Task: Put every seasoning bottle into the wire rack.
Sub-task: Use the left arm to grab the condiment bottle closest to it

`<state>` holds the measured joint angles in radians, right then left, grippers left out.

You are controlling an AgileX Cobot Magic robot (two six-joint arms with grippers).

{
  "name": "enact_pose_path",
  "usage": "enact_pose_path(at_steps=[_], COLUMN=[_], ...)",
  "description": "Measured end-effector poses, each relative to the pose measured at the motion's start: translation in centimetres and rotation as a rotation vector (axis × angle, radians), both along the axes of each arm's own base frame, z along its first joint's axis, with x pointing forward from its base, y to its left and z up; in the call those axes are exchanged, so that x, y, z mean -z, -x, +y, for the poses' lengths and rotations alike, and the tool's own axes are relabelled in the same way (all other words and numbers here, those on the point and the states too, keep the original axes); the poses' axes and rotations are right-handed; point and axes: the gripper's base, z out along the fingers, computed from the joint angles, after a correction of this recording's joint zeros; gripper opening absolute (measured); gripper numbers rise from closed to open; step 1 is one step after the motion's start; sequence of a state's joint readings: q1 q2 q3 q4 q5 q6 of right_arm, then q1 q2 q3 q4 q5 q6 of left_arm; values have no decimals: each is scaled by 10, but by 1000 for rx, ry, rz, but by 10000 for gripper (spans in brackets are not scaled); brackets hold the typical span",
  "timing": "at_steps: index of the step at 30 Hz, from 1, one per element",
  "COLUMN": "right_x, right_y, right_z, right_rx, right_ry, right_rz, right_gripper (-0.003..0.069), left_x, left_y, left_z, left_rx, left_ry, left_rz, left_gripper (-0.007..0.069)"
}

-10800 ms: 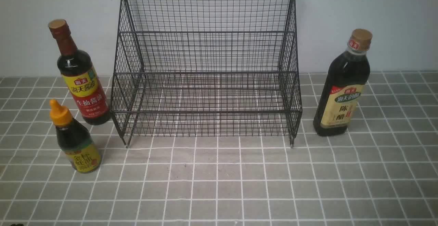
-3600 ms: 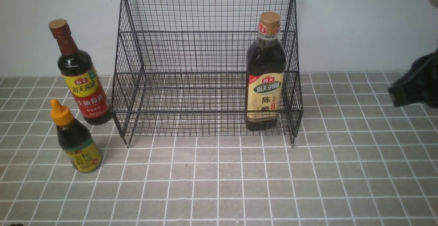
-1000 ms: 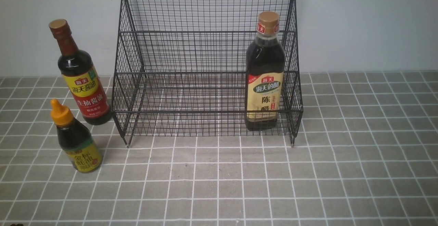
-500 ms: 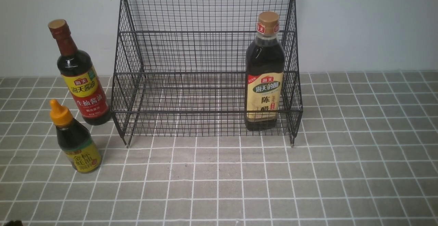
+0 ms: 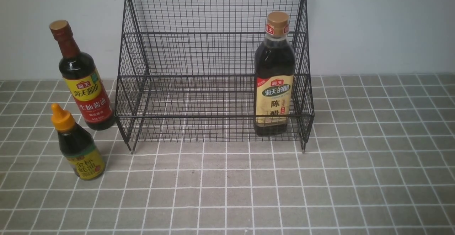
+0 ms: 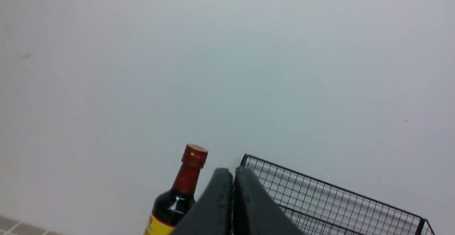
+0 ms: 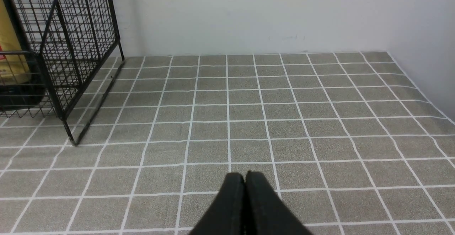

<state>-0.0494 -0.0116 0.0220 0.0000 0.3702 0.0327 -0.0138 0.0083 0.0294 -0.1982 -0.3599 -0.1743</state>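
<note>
The black wire rack (image 5: 213,32) stands against the wall, and the tall beige-label bottle (image 5: 274,78) with a tan cap is upright in its lowest tier at the right. Left of the rack, on the tiled cloth, are the tall red-yellow-label bottle (image 5: 83,82) and, nearer, the short bottle (image 5: 76,146) with an orange pointed cap. Neither arm shows in the front view. My left gripper (image 6: 233,171) is shut and empty, raised, with the red-necked bottle (image 6: 188,172) and the rack's top rim (image 6: 320,185) behind it. My right gripper (image 7: 245,175) is shut and empty, low over the cloth right of the rack (image 7: 67,50).
A grey tiled cloth (image 5: 227,192) covers the table up to a pale wall (image 5: 373,25) at the back. In the right wrist view a side wall (image 7: 426,32) bounds the table's right side.
A dark sliver at the bottom left corner of the front view half a second ago is gone. The beige-label bottle, earlier on the cloth right of the rack, is now in its lowest tier; the other bottles and rack have not moved.
</note>
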Motion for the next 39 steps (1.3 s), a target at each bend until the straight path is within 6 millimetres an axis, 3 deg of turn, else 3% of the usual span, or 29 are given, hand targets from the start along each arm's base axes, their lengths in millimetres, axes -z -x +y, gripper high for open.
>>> enact_pose_path(at_steps=[5, 8, 11, 12, 13, 17, 21, 25, 28, 31, 34, 39], right_x=[0, 0, 0, 0, 0, 0, 0, 0, 0, 0, 0, 0], right_y=[0, 0, 0, 0, 0, 0, 0, 0, 0, 0, 0, 0], right_z=[0, 0, 0, 0, 0, 0, 0, 0, 0, 0, 0, 0], right_rx=[0, 0, -1, -1, -1, -2, -2, -2, -2, -2, -2, -2], right_ry=[0, 0, 4, 4, 7, 10, 11, 11, 12, 12, 12, 12], right_rz=[0, 0, 0, 0, 0, 1, 1, 1, 1, 1, 1, 1], right_gripper=[-13, -13, -13, -13, -13, -13, -13, -13, -13, -13, -13, -13], left_x=[1, -5, -17, -17, -21, -15, -2, 19, 35, 49, 52, 47], left_y=[-15, -32, -64, -66, -83, -122, -155, -178, -188, -194, -195, -193], left_z=[0, -2, -7, -7, -7, -7, -3, 1, 2, 1, -1, -4], left_rx=[-8, -1, 20, 21, 28, 28, -20, -70, -77, -64, -42, -13], left_ry=[-15, -81, -184, -187, -204, -239, -250, -228, -225, -212, -228, -263], left_rz=[98, 198, 326, 332, 382, 498, 527, 552, 582, 613, 615, 607], left_gripper=[6, 62, 214, 225, 324, 530, 624, 635, 601, 481, 269, 277])
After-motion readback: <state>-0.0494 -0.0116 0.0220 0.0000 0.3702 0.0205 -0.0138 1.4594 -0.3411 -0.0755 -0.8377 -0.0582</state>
